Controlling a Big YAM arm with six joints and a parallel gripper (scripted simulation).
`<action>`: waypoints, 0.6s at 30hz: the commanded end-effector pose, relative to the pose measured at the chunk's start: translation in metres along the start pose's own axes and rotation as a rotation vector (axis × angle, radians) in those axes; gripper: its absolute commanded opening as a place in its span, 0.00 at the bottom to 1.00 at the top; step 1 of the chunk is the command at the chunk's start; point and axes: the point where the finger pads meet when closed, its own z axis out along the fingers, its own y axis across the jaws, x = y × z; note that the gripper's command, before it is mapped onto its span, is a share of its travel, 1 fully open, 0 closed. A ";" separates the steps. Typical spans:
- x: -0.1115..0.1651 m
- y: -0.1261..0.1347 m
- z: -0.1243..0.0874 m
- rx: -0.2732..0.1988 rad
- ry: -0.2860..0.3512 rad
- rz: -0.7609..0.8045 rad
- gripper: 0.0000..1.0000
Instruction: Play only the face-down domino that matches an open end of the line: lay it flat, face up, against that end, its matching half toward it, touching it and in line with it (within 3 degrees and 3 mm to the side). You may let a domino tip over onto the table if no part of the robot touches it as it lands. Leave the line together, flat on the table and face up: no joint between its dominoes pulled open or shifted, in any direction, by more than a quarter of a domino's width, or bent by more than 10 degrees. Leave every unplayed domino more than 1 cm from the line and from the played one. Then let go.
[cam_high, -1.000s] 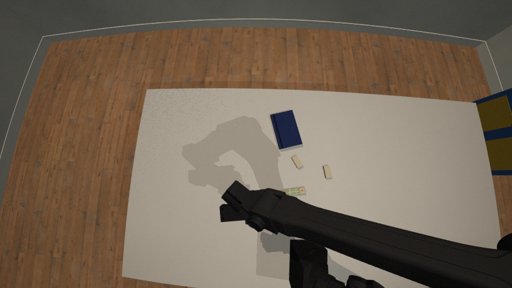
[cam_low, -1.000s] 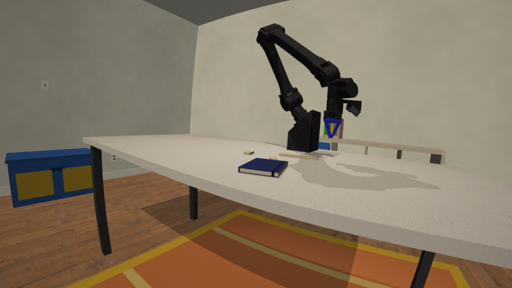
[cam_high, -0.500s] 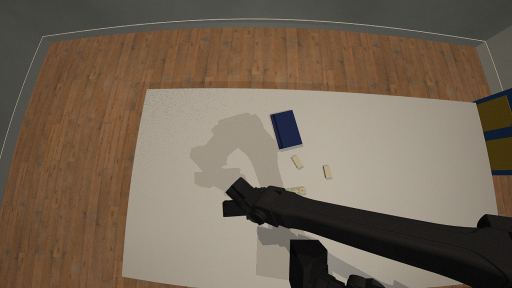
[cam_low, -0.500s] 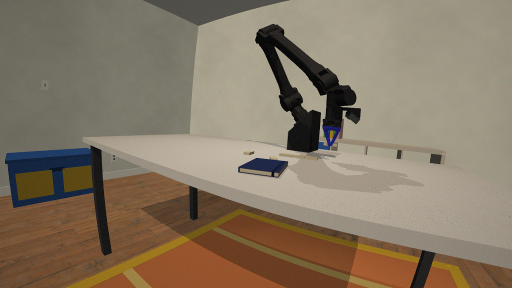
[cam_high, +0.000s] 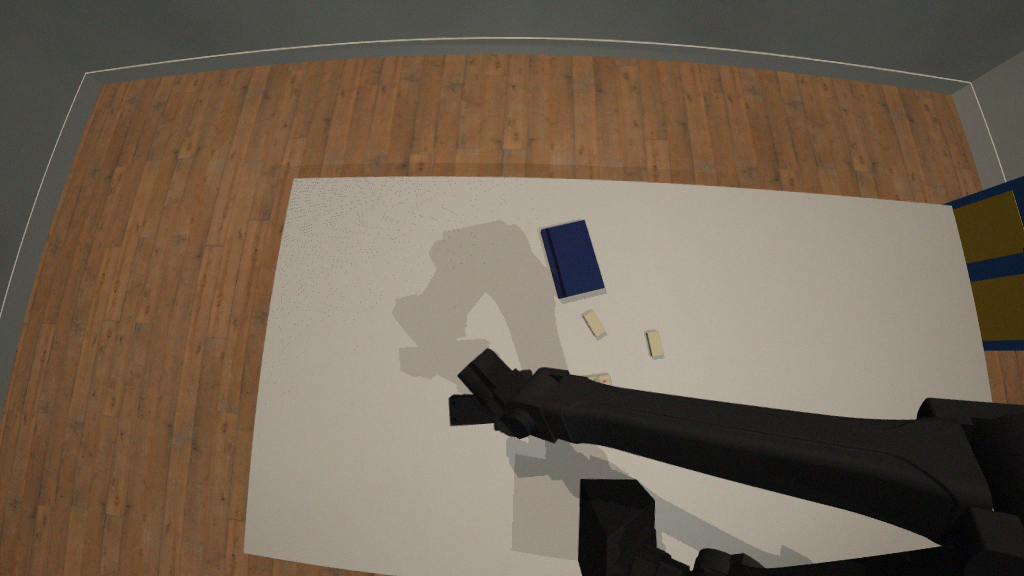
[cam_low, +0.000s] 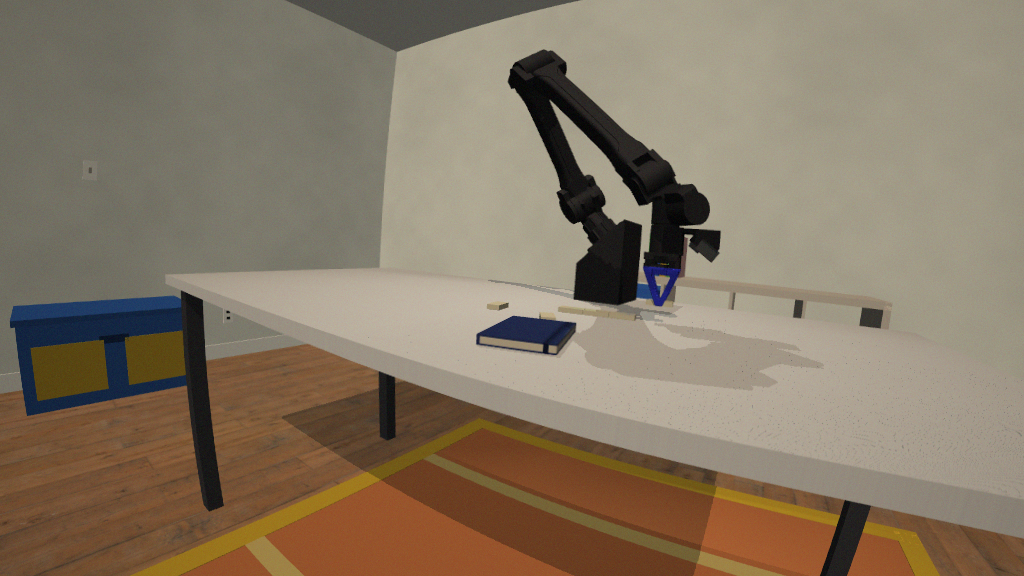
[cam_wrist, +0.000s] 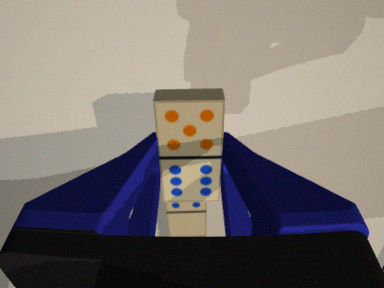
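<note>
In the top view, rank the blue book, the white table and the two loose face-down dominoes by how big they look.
1. White table.
2. Blue book.
3. The two face-down dominoes, one nearer the book and one farther, look alike; no ranking between them.

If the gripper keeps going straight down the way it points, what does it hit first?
Probably the white table. The gripper points straight down, shut on a domino held flat, face up, so its underside would likely touch first. Depth is unclear, and the line's end may lie close.
</note>
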 end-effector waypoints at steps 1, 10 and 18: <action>0.003 0.001 0.014 -0.012 -0.005 -0.021 0.21; 0.003 0.001 0.018 -0.013 -0.001 -0.015 0.21; 0.005 0.001 0.032 -0.013 -0.004 -0.027 0.21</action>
